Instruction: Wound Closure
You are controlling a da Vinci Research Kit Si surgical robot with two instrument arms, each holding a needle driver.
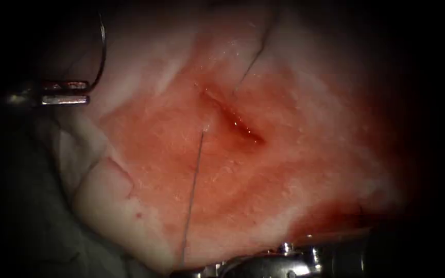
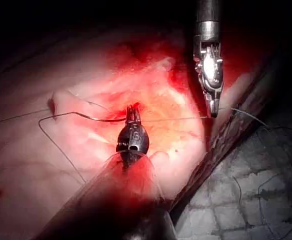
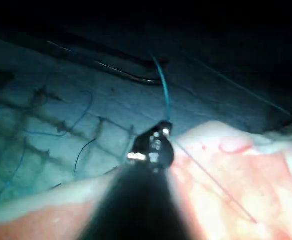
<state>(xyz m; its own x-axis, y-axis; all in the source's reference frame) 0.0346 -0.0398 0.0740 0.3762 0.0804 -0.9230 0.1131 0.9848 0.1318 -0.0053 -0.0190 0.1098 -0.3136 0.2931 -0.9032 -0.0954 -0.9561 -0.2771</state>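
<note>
The tissue (image 1: 243, 185) has a short cut (image 1: 233, 118) wet with red fluid. At the far left, off the tissue's edge, my left tool (image 1: 86, 92) is shut on the curved needle (image 1: 102, 51) near one end. The needle arcs upward, free of the tissue. Thread (image 1: 194, 180) leaves the tissue just left of the cut and runs down to my right tool (image 1: 284, 262) at the near edge. A second strand (image 1: 253, 59) lies right of the cut. The left wrist view has the left tool (image 2: 132, 116) gripping the needle (image 2: 81, 115) and the right tool (image 2: 213, 111) pinching taut thread (image 2: 176, 119). The right tool (image 3: 158, 137) holds thread (image 3: 163, 90).
A gridded mat (image 2: 246, 200) lies under the tissue with loose thread ends (image 3: 81, 125) strewn on it. Grey cloth (image 1: 21, 206) lies beside the tissue's left edge. A split in the pale tissue (image 1: 114, 170) sits at the lower left.
</note>
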